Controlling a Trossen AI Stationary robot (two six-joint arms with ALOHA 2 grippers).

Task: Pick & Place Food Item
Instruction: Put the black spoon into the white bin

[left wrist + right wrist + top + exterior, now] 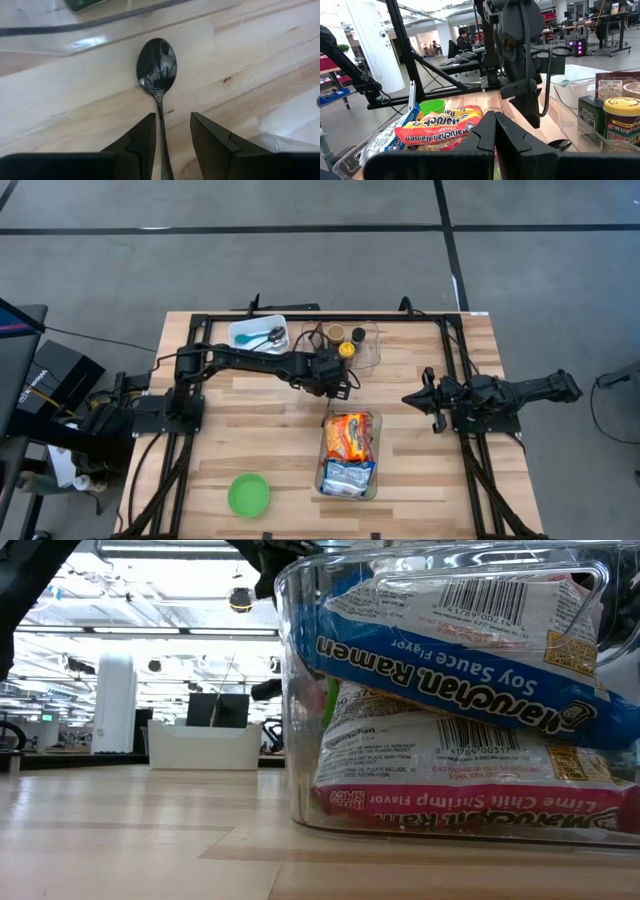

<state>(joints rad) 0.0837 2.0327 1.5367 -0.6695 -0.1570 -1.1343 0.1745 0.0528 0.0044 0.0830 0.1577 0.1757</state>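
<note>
Over the worktop [250, 430] middle, high view: left end effector [343, 385] sits low just behind the clear tub [372, 470] of ramen packs [346, 436], near the jars [347, 348] at the rear edge. Right end effector [418, 398] waits near the right edge.

Low view: tub fills the right half of the frame, packs stacked inside, the top one tilted.

Left wrist: fingers [140, 142] straddle a dark spoon [158, 67] lying flat, apparently set for a pinch on the handle; contact unclear.

Right wrist: fingers [485, 135] pressed together, empty.
</note>
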